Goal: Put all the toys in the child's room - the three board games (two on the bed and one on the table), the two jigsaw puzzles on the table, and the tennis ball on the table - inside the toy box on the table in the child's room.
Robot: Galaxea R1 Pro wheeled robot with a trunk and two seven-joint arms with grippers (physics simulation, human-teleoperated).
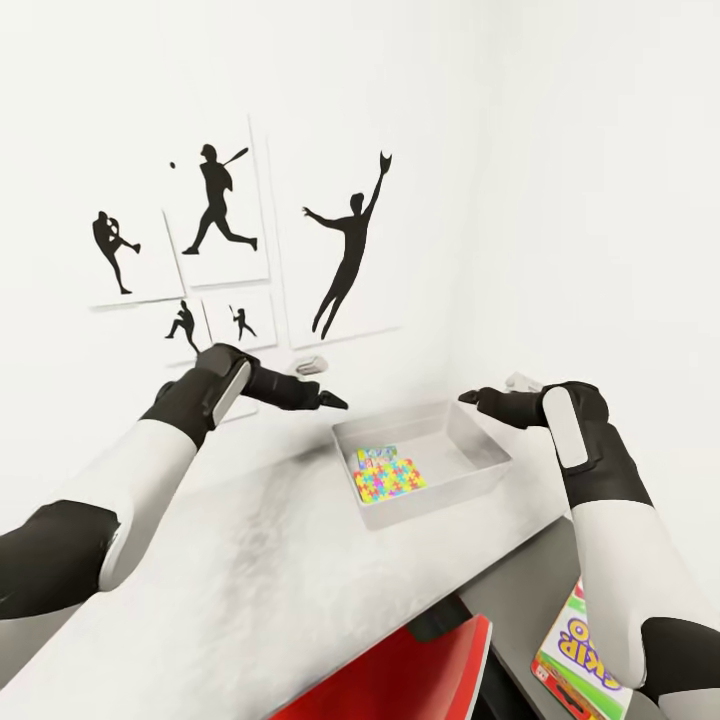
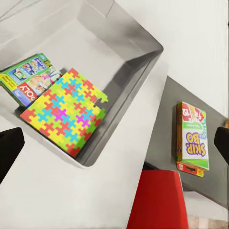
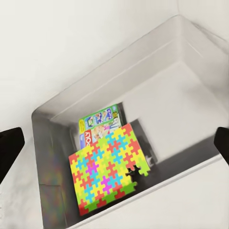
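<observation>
We hold both grippers, left (image 1: 335,402) and right (image 1: 470,398), open and empty above the toy box (image 1: 482,438). Inside the box, the puzzle (image 1: 388,482) leans on a board game (image 2: 29,78); another game (image 2: 192,137) lies outside, on the table (image 1: 270,580).

Corner of a white-walled room, evenly lit.
Black silhouette sports posters (image 1: 225,240) hung in a cluster on the left wall (image 1: 90,120); pale mottled desk (image 1: 250,560) below, joined at right to a darker grey top (image 1: 520,600); red chair (image 1: 400,675) tucked at the near edge.
</observation>
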